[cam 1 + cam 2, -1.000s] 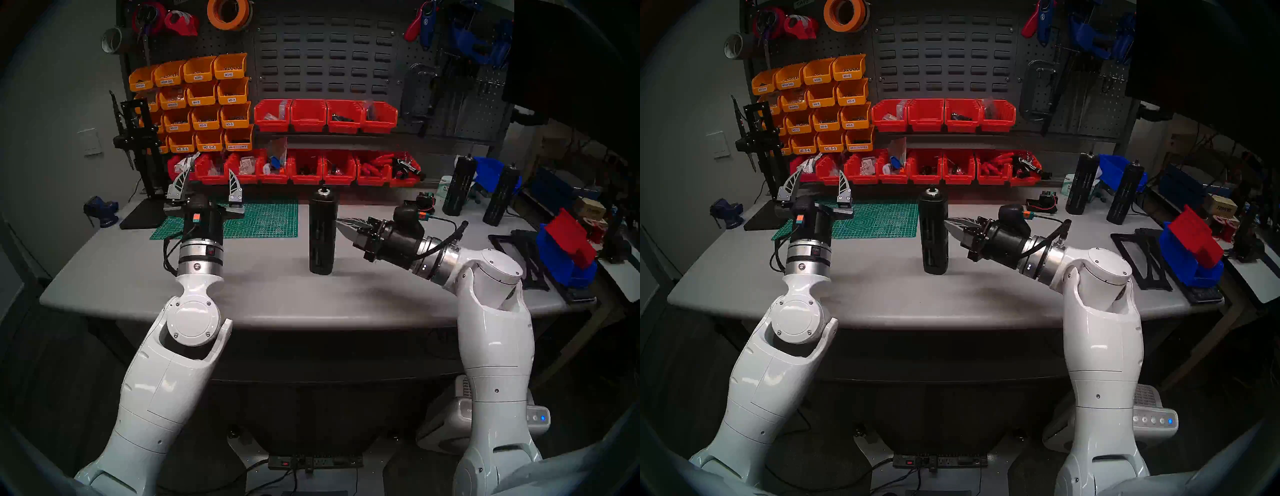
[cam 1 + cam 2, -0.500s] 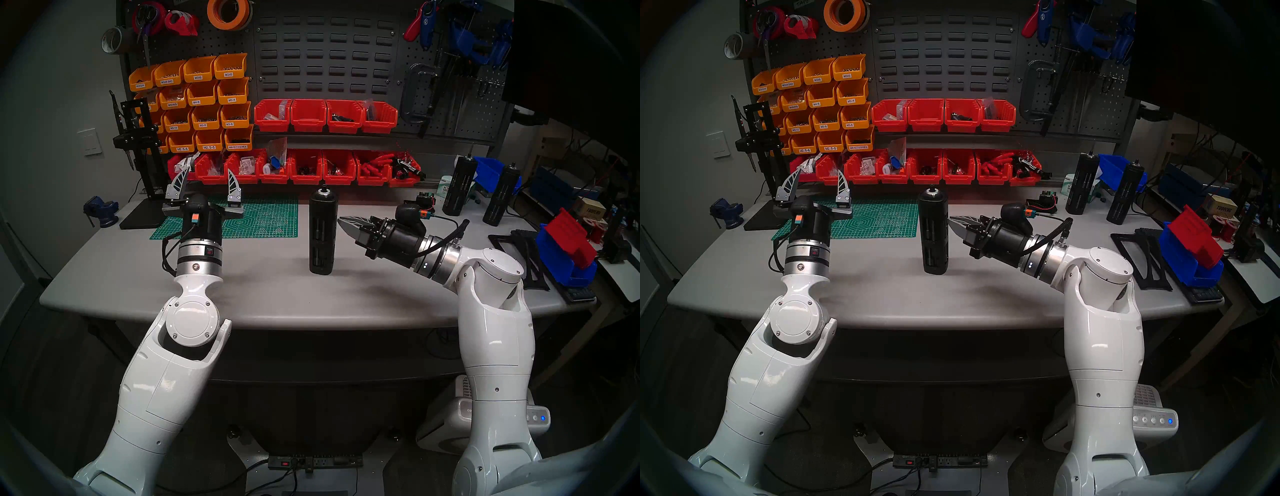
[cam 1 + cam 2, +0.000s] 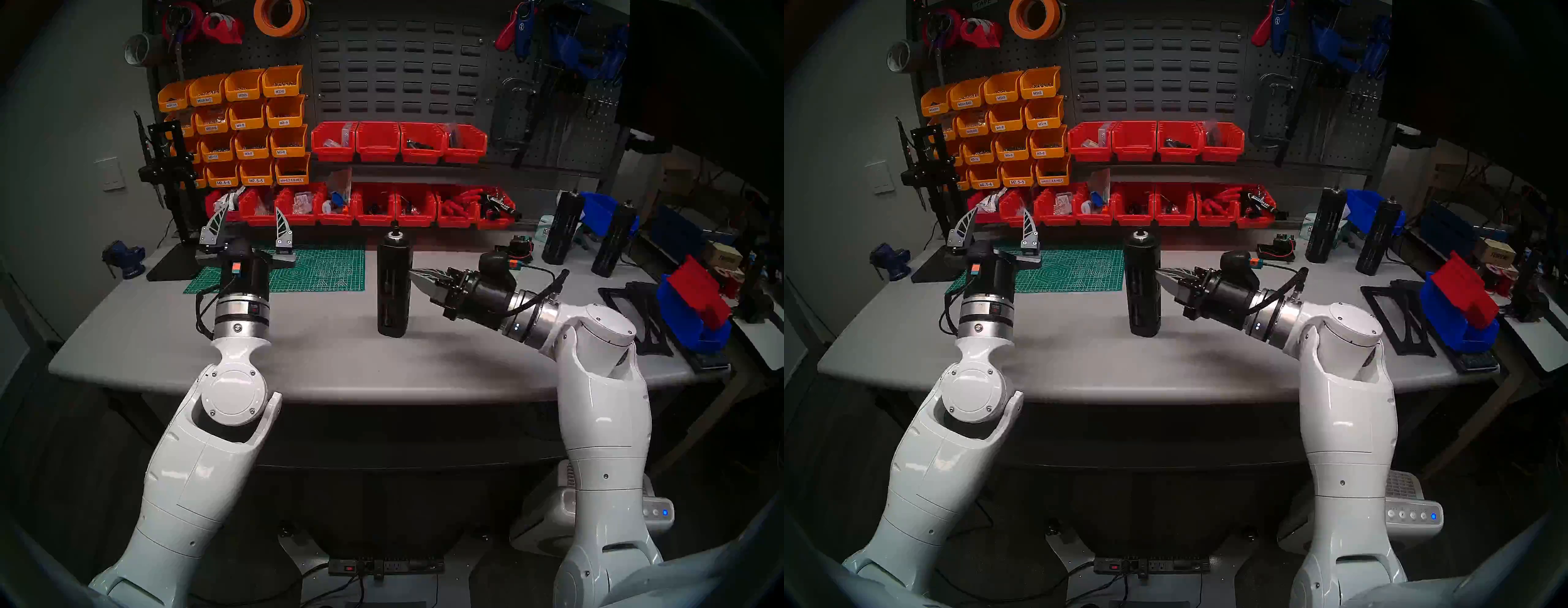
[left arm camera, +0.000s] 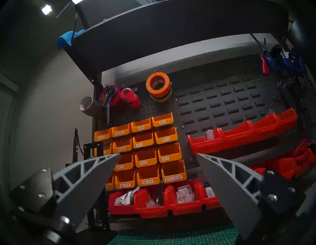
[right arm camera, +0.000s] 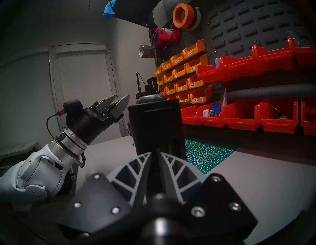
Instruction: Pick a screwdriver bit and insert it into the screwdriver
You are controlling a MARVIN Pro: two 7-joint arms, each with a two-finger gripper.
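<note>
The screwdriver (image 3: 393, 288) (image 3: 1143, 288) is a tall black slotted cylinder standing upright mid-table, and it fills the centre of the right wrist view (image 5: 153, 123). My right gripper (image 3: 411, 274) (image 3: 1158, 274) (image 5: 156, 154) lies level and points left, its tips at the cylinder's right side about halfway up. Only a narrow dark slit parts its fingers, and what sits in that slit cannot be made out. The screwdriver bit cannot be told apart from the black body. My left gripper (image 3: 250, 216) (image 3: 1000, 216) (image 4: 157, 155) points up and back over the mat's left end, wide open and empty.
A green cutting mat (image 3: 331, 267) lies behind and to the left of the screwdriver. Two more black cylinders (image 3: 562, 229) (image 3: 615, 240) stand at the back right. Red bins (image 3: 377, 208) line the back edge. A black stand (image 3: 169, 191) rises at the back left, and a blue-and-red box (image 3: 695, 310) sits at the right edge.
My right gripper stayed at the cylinder's side. The left arm drifted slightly left. The gap between the right fingers looks unchanged.
</note>
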